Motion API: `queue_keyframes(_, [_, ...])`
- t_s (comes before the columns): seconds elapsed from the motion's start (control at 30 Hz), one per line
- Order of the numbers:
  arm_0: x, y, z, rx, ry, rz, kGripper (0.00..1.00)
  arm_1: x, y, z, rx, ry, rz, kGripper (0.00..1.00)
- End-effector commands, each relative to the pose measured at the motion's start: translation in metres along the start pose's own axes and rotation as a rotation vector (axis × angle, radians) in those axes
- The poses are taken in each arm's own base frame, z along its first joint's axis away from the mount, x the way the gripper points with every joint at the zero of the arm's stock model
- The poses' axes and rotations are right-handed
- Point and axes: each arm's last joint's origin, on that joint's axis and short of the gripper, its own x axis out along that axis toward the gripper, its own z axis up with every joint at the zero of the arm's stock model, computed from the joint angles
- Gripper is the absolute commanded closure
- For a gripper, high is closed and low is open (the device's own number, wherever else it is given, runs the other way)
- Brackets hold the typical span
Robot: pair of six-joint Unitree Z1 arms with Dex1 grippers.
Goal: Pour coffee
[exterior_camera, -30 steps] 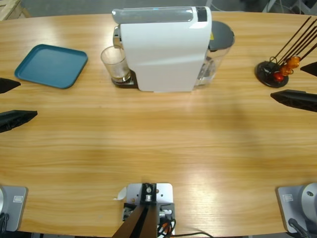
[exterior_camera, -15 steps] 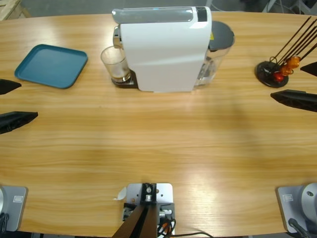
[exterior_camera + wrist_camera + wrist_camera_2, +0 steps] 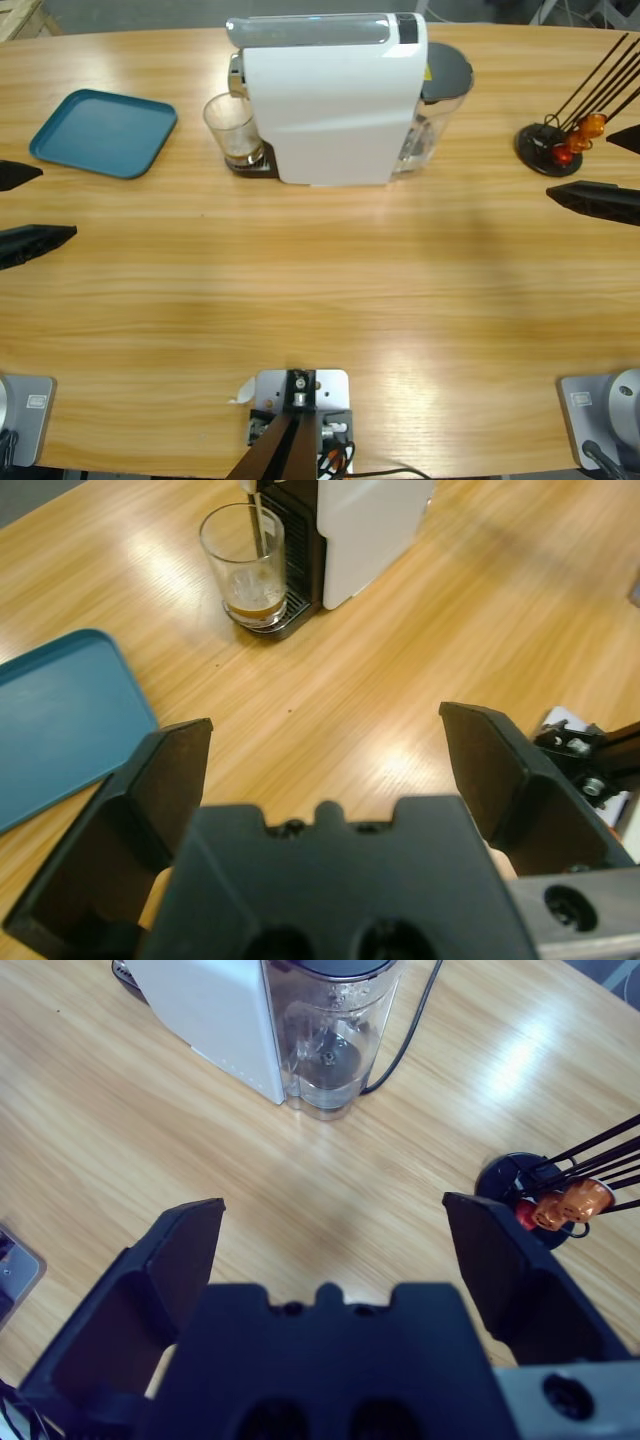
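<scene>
Status: early. I judge the pour itself not yet begun; the glass tumbler [image 3: 232, 128] stands under the spout of the white coffee machine [image 3: 335, 100], and in the left wrist view a thin stream runs down into it, so brewing looks to be under way. Left to do, as I read it: grasp the tumbler, lift it out, tip it. I see no second vessel to receive it.

Item 1, the coffee [image 3: 256, 609]: a shallow dark reddish-brown layer at the bottom of the clear tumbler, the walls above it empty. Location: on the machine's drip stand, near the table's [image 3: 320, 300] far edge, left of the middle.

Item 2, left gripper [image 3: 325, 765]: jaws spread wide, nothing between them, at the table's left edge, well apart from the tumbler.

Item 3, right gripper [image 3: 335, 1250]: jaws spread wide, empty, at the right edge.

Item 4, blue tray [image 3: 103, 132]: far left corner, bare.

Item 5, capsule stand [image 3: 552, 147]: far right, holding orange and red capsules.
</scene>
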Motion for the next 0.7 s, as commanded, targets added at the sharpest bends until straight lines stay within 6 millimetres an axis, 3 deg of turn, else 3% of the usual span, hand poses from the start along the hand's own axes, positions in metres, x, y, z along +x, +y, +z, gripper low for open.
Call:
queue_keyframes(0.03, [-0.0045,0.0016,-0.0125,-0.022,-0.006,0.07,0.0,0.0066,0.0013,-0.0052,0.003,0.028,0.001,0.0])
queue_keyframes(0.7, [-0.0099,0.0038,-0.0149,-0.041,-0.029,0.132,0.0,0.0089,0.0014,-0.0043,0.002,0.037,0.002,0.0])
